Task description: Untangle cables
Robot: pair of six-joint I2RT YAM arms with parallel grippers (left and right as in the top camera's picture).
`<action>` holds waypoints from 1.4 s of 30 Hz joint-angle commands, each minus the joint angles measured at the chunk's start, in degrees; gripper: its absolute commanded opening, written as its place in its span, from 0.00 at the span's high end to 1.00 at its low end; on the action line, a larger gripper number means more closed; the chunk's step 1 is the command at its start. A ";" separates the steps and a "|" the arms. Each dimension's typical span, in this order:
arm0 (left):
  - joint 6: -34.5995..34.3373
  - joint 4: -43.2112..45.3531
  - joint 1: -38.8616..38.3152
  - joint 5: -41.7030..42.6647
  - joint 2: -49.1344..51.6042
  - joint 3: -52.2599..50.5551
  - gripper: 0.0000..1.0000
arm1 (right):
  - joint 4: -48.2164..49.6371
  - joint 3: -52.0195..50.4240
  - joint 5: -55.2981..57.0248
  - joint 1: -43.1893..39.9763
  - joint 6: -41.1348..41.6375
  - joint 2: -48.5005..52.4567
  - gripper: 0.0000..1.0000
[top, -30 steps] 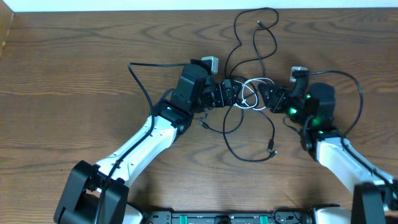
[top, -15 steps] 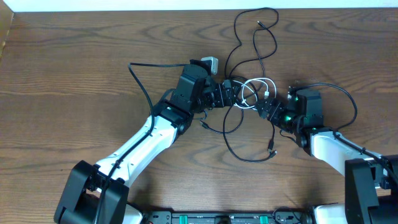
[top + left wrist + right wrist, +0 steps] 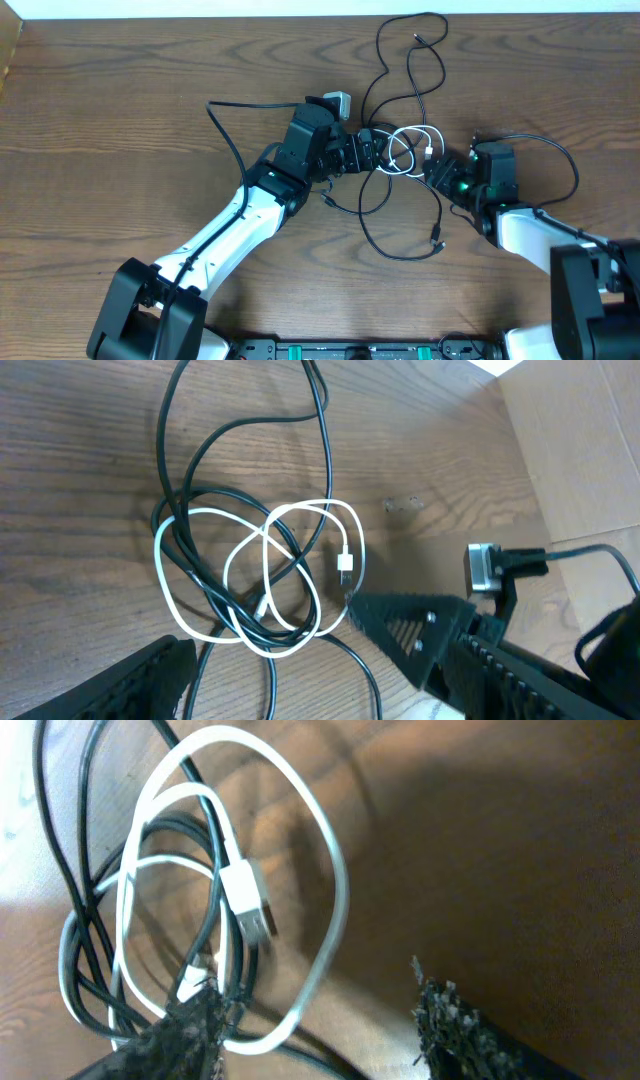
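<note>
A wooden table [image 3: 120,120] is spanned by two arms: the left arm [image 3: 230,225] and the right arm [image 3: 530,230] are brought in from opposite sides, so that the grippers face each other across one knot of cables. The left gripper [image 3: 270,628] is spread wide and nothing is clamped in it. The tangle is seen just ahead of its fingertips and partly between them. The right gripper [image 3: 315,995] is also parted, with no cord pinched. Long black cables [image 3: 328,435] are run from the knot well beyond both grippers – one loop is trailed back beside the right gripper. The shorter white cable [image 3: 338,880] is coiled in several loops just in front of the right gripper, interwoven with the black strands. Its lowest loop is laid at one fingertip; contact cannot be told. Its white plug [image 3: 255,905] is found inside the coil, and a black plug [image 3: 437,240] is left on the table near the right gripper.
</note>
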 commanded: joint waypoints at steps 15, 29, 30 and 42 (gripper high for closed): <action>0.59 0.00 0.15 -0.76 -0.15 0.44 0.16 | 8.72 -0.50 -5.73 1.73 5.55 13.38 0.84; 0.59 0.00 0.15 -0.76 -0.15 0.44 0.16 | 7.78 -0.50 -13.27 -0.42 -0.33 6.45 0.99; 0.59 0.00 0.15 -0.76 -0.15 0.44 0.16 | 6.45 -0.50 -13.22 -0.42 -1.44 3.87 0.99; 0.57 0.00 0.15 -0.76 -0.15 0.44 0.16 | 4.20 -0.50 -17.35 0.02 -9.53 -25.11 0.99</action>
